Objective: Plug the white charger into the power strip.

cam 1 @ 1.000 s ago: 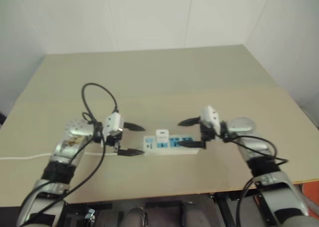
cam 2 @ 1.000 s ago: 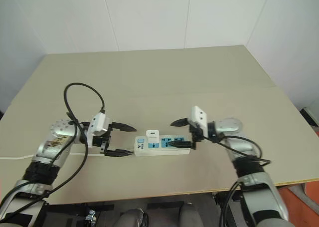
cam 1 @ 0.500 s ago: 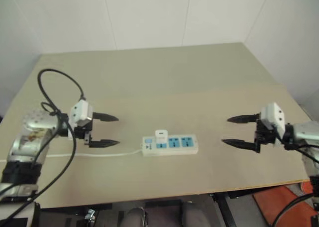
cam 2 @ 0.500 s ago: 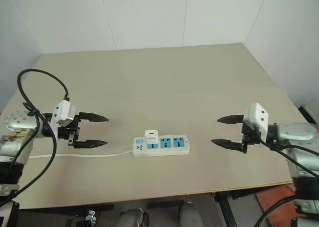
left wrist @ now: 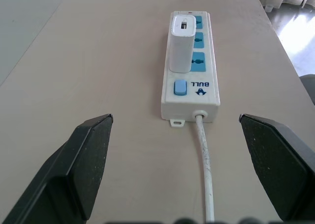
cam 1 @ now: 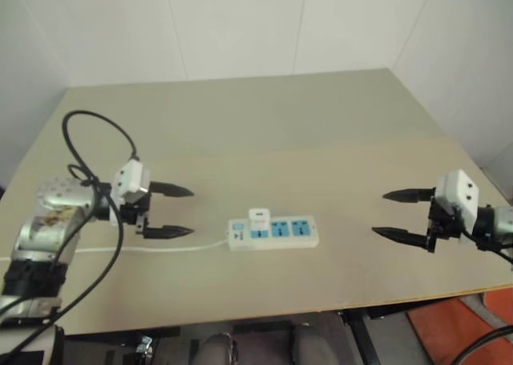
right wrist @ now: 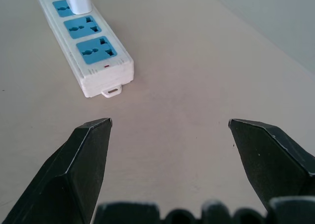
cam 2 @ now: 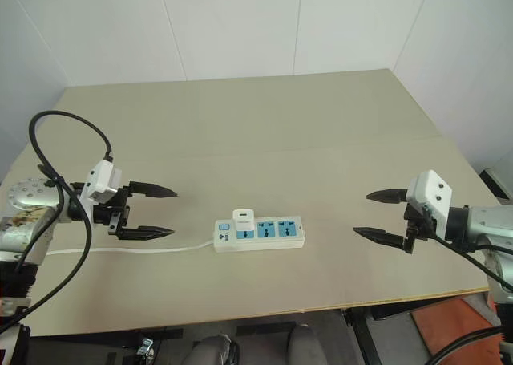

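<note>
charger (cam 2: pixel 242 217) upright in strip (cam 2: pixel 276 232) socket nearest cord (cam 2: pixel 184 245); strip on table (cam 2: pixel 264 132)

"BULL" on the power strip (left wrist: pixel 190 83)

On the table (cam 2: pixel 337 140) there is one power strip (cam 2: pixel 272 233) with three blue sockets, one white charger (cam 2: pixel 241 218), and two grippers.

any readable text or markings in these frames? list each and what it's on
"BULL", with a small logo beside it: on the power strip, beside its blue switch at the cord end; also partly seen in the right wrist view.
Small red mark on the strip's far end: no text readable.
White charger: no text readable.
</note>
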